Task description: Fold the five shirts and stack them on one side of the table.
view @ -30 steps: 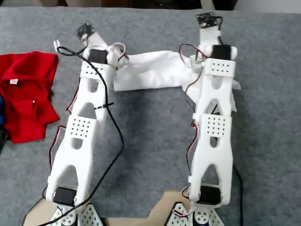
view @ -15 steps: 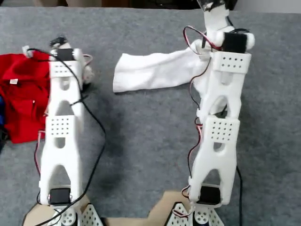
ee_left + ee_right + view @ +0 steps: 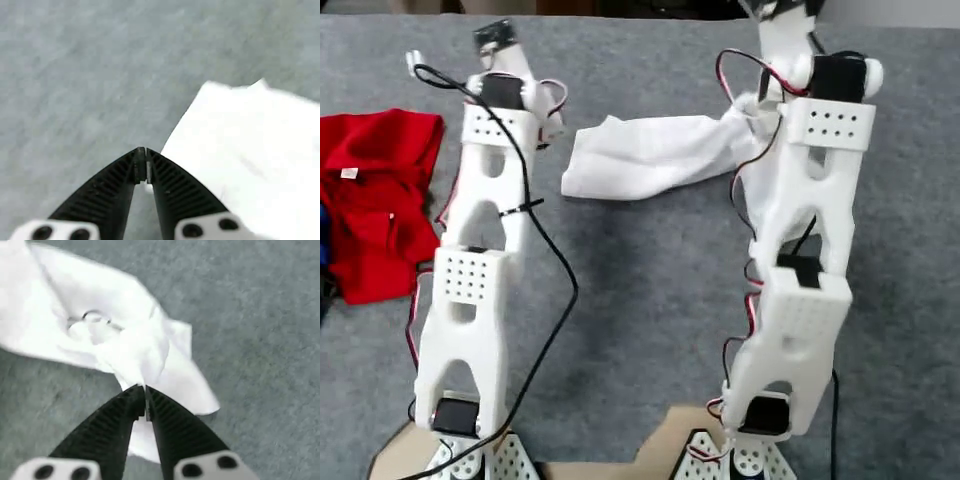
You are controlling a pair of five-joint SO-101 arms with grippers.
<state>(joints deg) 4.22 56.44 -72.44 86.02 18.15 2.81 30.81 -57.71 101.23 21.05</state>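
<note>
Right wrist view — claw (image 3: 145, 397) pinches white shirt (image 3: 100, 335).

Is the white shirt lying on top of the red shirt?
No, in the high view the white shirt lies mid-table and the red shirt sits apart at one edge, with bare grey table between them.

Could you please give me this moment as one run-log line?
white cloth shirt: crumpled, mid-table | right pincer: shut on it | left pincer: shut beside it
</note>
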